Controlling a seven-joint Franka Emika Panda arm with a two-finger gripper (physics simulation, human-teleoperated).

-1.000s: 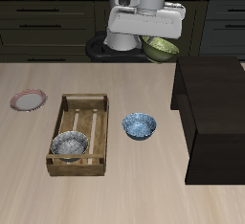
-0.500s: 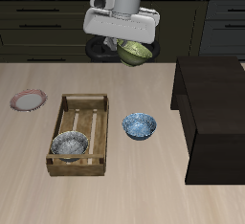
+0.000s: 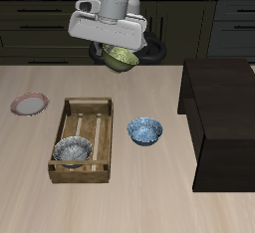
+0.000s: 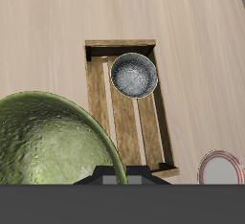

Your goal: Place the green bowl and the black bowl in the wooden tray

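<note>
- Exterior view, upper middle of the frame: I have the gripper (image 3: 118,46) up in the air with its fingers closed on the green bowl (image 3: 122,58), which hangs tilted just under the white hand, well above the table (image 3: 149,192).
- Wooden tray (image 3: 83,138): lies on the table in the left-centre of the frame, long side running front to back, slatted bottom showing in its rear half.
- Black bowl (image 3: 72,151): sits upright inside the tray, at the end nearer the lower edge of the frame, grey speckled inside showing.
- Blue-and-white speckled bowl (image 3: 144,130): on the table just beside the tray, apart from it.
- Pink-rimmed plate (image 3: 30,104): flat on the table at the left edge of the frame, well apart from the tray.
- Dark block (image 3: 224,117): occupies the right side of the frame.
- Wrist view: green bowl (image 4: 53,142) fills the foreground close to the camera; beyond it I see the tray (image 4: 124,103) with the black bowl (image 4: 134,75) inside, and the plate (image 4: 225,168).
</note>
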